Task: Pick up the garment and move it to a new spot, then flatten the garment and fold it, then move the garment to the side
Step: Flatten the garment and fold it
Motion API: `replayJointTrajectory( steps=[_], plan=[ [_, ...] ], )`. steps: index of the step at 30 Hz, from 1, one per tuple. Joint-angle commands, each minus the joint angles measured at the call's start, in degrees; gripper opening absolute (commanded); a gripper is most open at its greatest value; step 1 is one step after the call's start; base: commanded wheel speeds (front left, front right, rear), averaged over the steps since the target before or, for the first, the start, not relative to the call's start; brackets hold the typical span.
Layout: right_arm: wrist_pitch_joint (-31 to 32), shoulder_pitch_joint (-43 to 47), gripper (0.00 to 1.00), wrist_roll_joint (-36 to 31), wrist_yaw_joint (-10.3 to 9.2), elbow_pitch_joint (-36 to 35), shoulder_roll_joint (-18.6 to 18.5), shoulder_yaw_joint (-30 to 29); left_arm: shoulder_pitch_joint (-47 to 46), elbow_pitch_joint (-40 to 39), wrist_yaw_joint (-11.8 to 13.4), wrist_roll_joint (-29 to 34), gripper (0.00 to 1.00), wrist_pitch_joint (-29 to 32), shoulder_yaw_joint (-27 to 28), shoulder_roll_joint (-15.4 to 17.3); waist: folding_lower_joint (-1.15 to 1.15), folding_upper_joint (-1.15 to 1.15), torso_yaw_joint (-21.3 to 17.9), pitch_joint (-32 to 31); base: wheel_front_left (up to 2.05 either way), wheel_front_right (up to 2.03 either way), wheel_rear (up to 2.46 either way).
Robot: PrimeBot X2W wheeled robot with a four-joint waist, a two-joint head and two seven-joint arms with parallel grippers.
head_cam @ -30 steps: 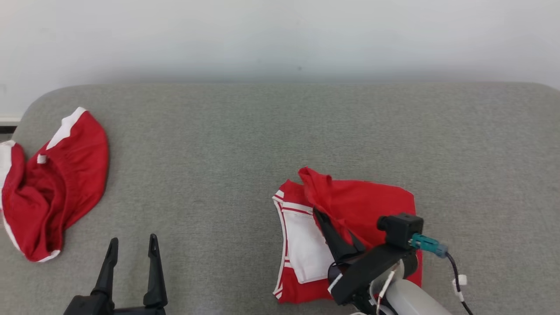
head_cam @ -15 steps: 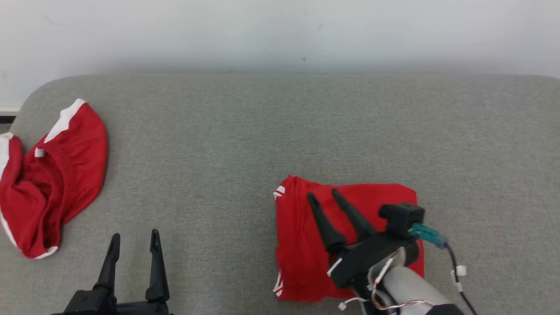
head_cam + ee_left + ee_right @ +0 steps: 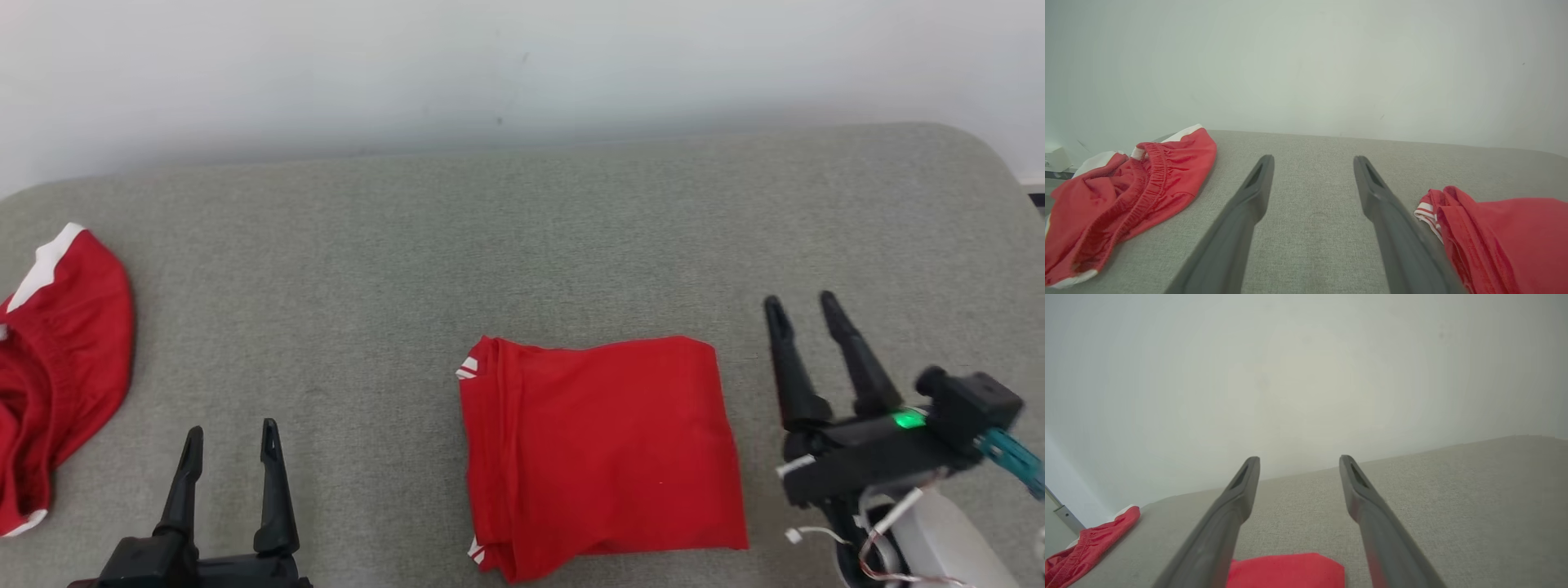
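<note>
The garment point(image 3: 600, 449) is red with white trim and lies folded into a rough rectangle on the grey cushion point(image 3: 522, 245), near its front edge. Its folded left edge point(image 3: 1494, 237) shows at the right of the left wrist view, and a corner of it point(image 3: 1286, 571) at the bottom of the right wrist view. My right gripper point(image 3: 802, 304) stands open just right of the garment, apart from it, with nothing between its fingers. At the lower left, well left of the garment, my left gripper point(image 3: 230, 431) is open and empty.
A second red garment with white trim point(image 3: 57, 367) lies crumpled at the cushion's left edge, also in the left wrist view point(image 3: 1126, 192) and the right wrist view point(image 3: 1090, 543). A pale wall point(image 3: 522, 65) rises behind the cushion. The cushion's rounded right corner is at the far right.
My right gripper opened, let go of the garment's flap and drew back to the right. The flap now lies flat over the white part. The head view also shifted right.
</note>
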Motion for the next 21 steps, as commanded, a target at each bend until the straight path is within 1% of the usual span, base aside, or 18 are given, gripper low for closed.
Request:
replayJointTrajectory(
  steps=[1, 5, 10, 13, 21],
  plan=[
    [-0.2, 1.5, 1.0, -1.1, -0.14, -0.9, -0.4, -0.9, -0.4, -0.3, 0.0, 0.1, 1.0, 0.0, 0.3, 0.0, -0.01, 0.0, -0.8, -0.5, 0.0, 0.0, 0.0],
    [-0.1, 5.7, 1.0, -4.5, -0.14, -4.8, -0.7, -4.5, -0.1, -0.2, 0.0, 0.5, 1.0, 0.0, 0.8, 0.0, -0.01, 0.0, -1.6, -1.2, 0.0, 0.0, 0.0],
    [-0.2, 10.7, 1.0, -7.5, -0.15, -7.9, 0.5, -7.6, 0.6, -0.4, -0.3, 1.1, 1.0, 0.0, 1.0, 0.0, -0.01, 0.0, -2.2, -2.4, 0.0, 0.0, 0.0],
    [-0.2, 13.4, 1.0, -8.5, -0.15, -9.1, 1.5, -8.2, 1.4, -0.6, -0.6, 1.4, 1.0, 0.0, 1.2, 0.0, -0.01, 0.0, -2.5, -3.3, 0.0, 0.0, 0.0],
    [-0.2, 17.0, 1.0, -9.5, -0.15, -9.5, 1.8, -8.0, 3.9, 0.1, -1.6, 2.2, 1.0, 0.0, 1.1, 0.0, -0.01, 0.0, -1.9, -5.2, 0.0, 0.0, 0.0]
  ],
)
